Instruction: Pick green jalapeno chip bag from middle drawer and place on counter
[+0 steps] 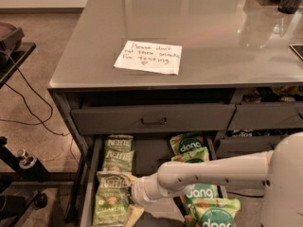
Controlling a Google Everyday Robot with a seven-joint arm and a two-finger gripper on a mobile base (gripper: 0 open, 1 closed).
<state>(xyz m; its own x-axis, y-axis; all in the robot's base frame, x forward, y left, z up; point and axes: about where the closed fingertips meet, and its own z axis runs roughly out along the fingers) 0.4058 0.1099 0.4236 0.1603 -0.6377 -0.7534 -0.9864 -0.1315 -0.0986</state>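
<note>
- Your gripper (128, 196) sits low in the middle drawer (149, 156), at the right edge of the front green jalapeno chip bag (109, 203).
- It looks spread wide and is carrying nothing: one pale finger (126, 178) shows near the bag's upper corner, the other near its lower corner.
- That bag lies flat on the drawer floor in the left column, with more olive Kettle bags (118, 151) just behind it.
- Settle on this front bag alone; overlapping the next one behind risks lifting two.
- Keep away from the brighter dang bags (190, 144) on the right, which the arm already crosses over.
- Foil lying flat is likely slippery and crumples, so pinch a raised edge or seam and avoid pressing on the flat face.
- Close slowly and check the bag rises with the fingers before you pull out.
- Lift straight up, clear of the upper drawer front (153, 119), before swinging out.
- On the surface (213, 41), aim for a bare patch away from the handwritten note (148, 57).
</note>
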